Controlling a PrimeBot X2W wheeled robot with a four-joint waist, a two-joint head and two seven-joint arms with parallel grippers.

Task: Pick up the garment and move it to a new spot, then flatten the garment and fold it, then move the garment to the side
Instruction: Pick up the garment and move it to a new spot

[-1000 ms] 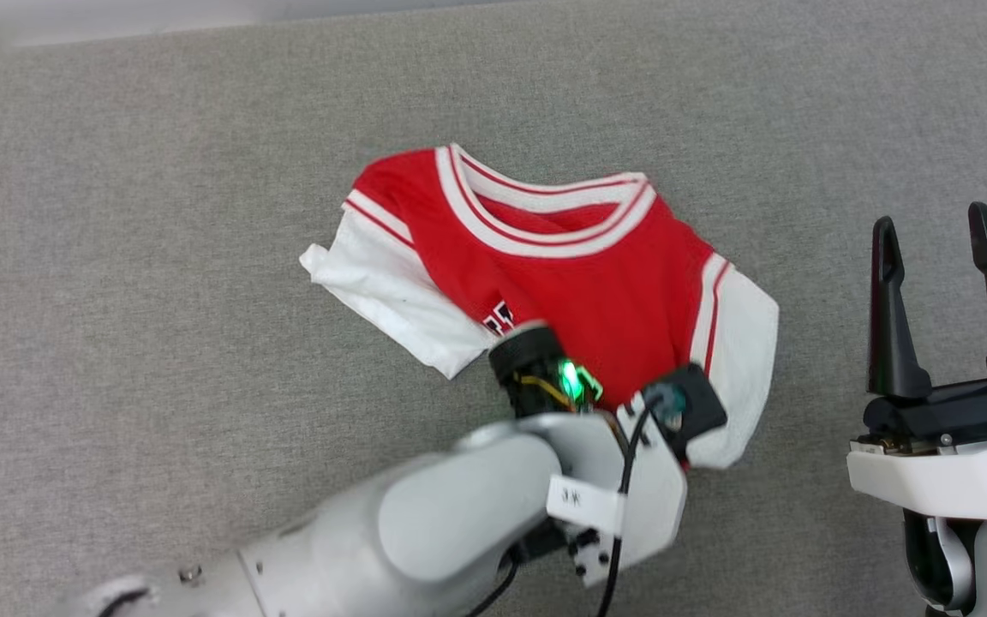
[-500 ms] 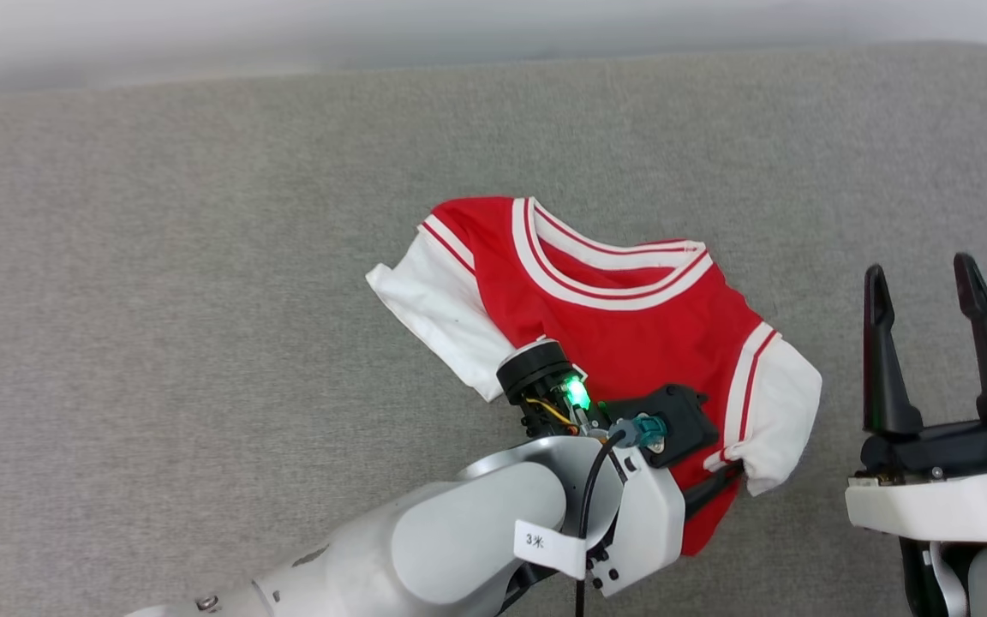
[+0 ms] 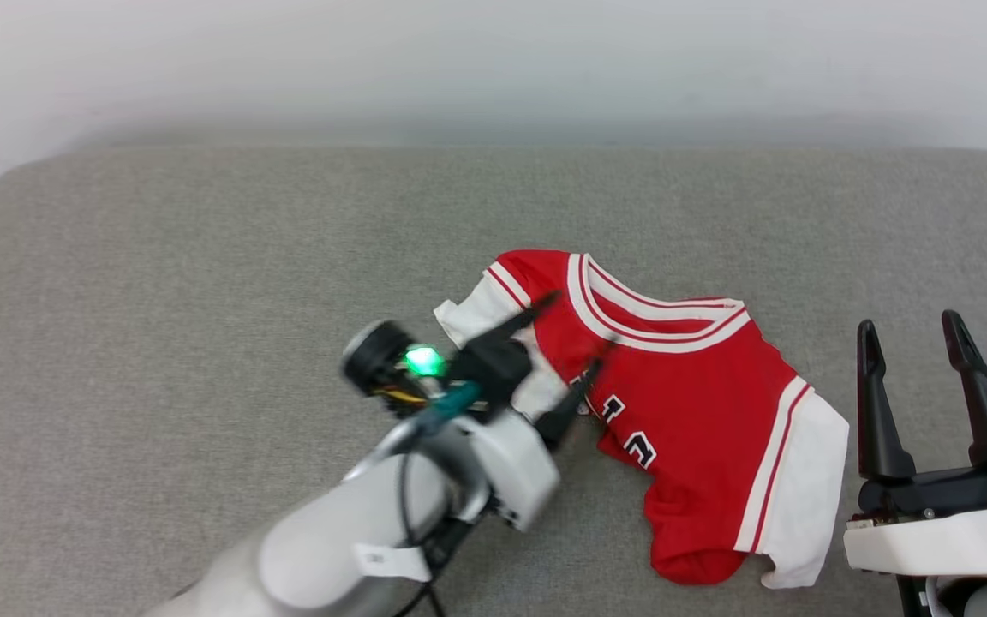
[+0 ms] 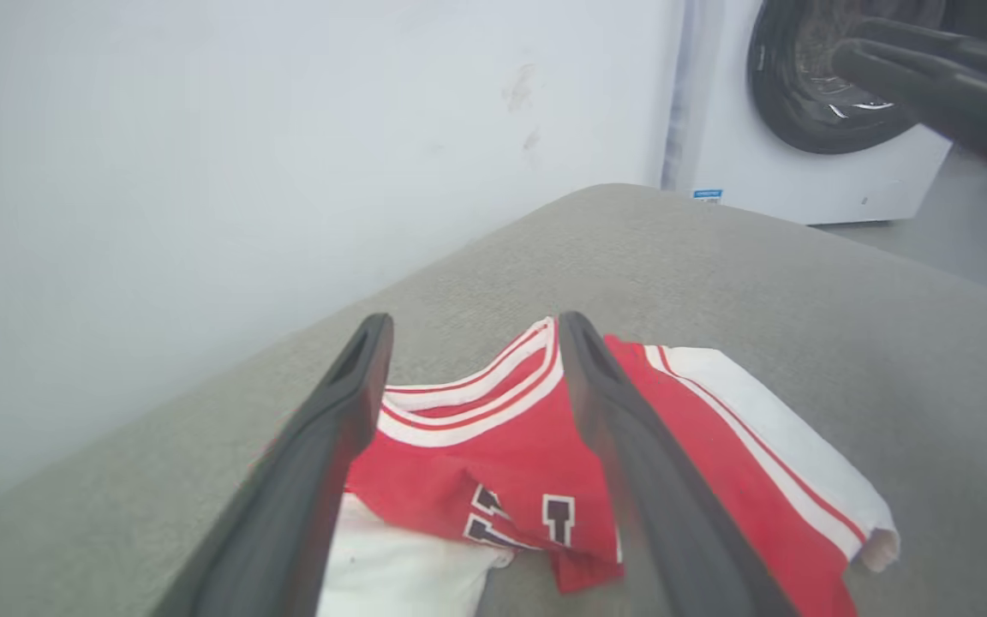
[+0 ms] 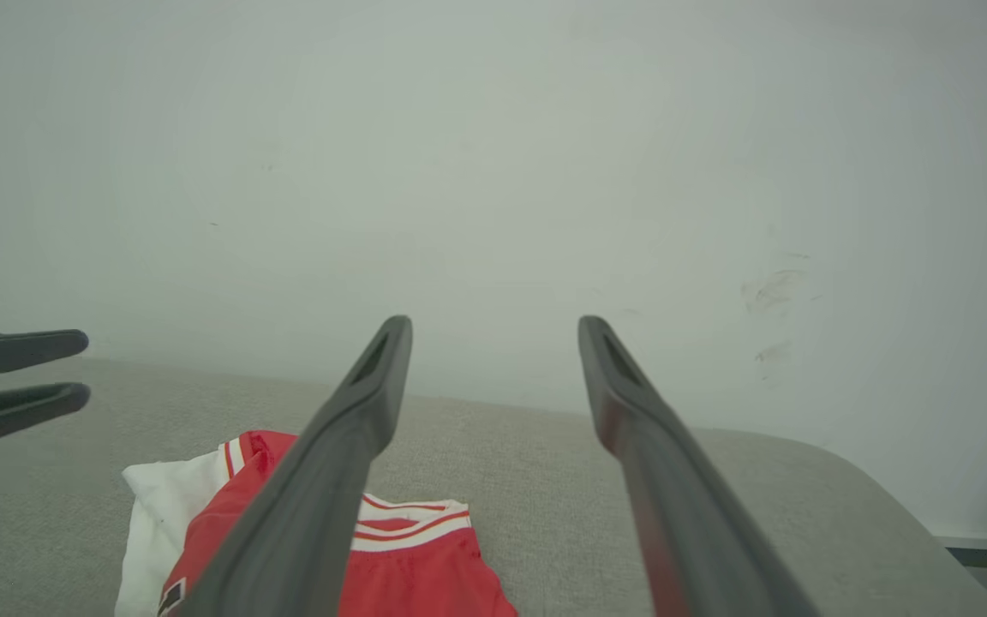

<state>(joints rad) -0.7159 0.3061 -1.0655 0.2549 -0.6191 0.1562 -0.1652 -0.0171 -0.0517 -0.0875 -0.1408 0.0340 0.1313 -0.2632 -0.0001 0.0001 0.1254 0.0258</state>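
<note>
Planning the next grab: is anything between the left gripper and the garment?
Nothing visible. The left gripper hangs open directly over the garment, near its collar and chest letters, and only bare grey cushion lies around them.

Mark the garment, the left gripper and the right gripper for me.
garment [image 3: 699, 403], head view, red chest fabric beside the black characters.
left gripper [image 3: 577, 330], head view, midway between its open fingertips.
right gripper [image 3: 909, 321], head view, midway between its open fingertips.
</note>
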